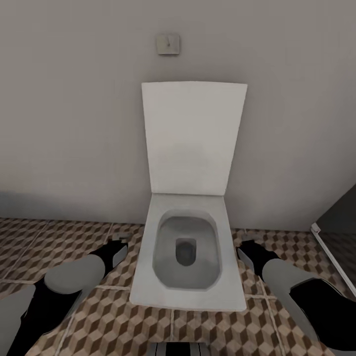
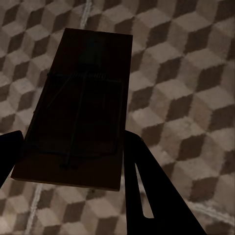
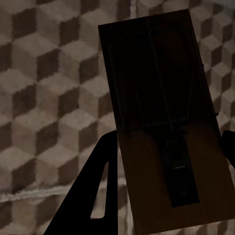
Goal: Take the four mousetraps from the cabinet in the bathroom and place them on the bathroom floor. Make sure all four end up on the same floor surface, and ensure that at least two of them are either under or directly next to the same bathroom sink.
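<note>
1. Now we face a white toilet with its lid raised against the grey wall, and our two arms reach forward on either side of the bowl.
2. Our left hand is clamped on a mousetrap, one finger at each long edge; the board's long axis runs straight out along the fingers, over the cube-patterned bathroom floor.
3. Our right hand grips a second mousetrap the same way, the board lying lengthwise between its fingers and above the same tiles.
4. In the head view the left hand sits just left of the toilet and the right hand just right of it, both low over the floor.
5. No sink shows beside the toilet, so we judge that we must carry on to it; since each board points away from its wrist, lowering either hand flat should lay its trap lengthwise on the tiles.
</note>
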### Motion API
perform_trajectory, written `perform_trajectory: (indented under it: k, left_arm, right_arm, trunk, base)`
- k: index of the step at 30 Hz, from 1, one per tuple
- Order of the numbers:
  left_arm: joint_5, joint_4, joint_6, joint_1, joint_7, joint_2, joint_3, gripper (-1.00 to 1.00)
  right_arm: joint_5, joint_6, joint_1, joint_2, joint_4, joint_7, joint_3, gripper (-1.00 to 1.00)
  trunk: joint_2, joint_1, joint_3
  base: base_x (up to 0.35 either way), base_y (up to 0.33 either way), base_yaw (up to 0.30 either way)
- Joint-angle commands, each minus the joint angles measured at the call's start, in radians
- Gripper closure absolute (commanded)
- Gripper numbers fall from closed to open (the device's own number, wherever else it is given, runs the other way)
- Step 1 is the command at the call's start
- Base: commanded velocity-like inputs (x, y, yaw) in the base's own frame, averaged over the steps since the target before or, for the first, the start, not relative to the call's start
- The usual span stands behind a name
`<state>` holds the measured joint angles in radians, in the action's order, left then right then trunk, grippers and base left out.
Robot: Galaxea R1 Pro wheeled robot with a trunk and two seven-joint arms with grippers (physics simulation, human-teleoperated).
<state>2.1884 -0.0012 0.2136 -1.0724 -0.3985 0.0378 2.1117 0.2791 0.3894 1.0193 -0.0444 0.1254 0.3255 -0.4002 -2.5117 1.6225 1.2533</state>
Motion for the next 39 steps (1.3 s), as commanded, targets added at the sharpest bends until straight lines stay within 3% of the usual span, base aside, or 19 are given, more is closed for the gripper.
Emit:
perform_trajectory:
  k: [1,18,39]
  left_arm:
    - [-0.002,-0.005,0.000,0.000,0.002,-0.002,0.001,1.00]
    - [-0.002,-0.037,-0.005,0.009,0.001,-0.008,0.002,1.00]
    - [-0.001,-0.047,-0.005,0.009,0.001,-0.005,0.002,1.00]
  right_arm:
    - [0.002,-0.001,-0.003,-0.001,0.000,0.000,0.000,1.00]
    - [-0.004,-0.057,-0.052,-0.008,-0.048,0.003,-0.002,1.00]
    - [-0.006,-0.110,-0.059,-0.005,-0.041,0.005,-0.002,1.00]
  trunk:
    - [0.000,0.000,0.000]
    - [0.000,0.000,0.000]
    - [0.000,0.000,0.011]
  base:
    - [0.008,0.000,0.000]
    - [0.001,0.000,0.000]
    - [0.000,0.000,0.000]
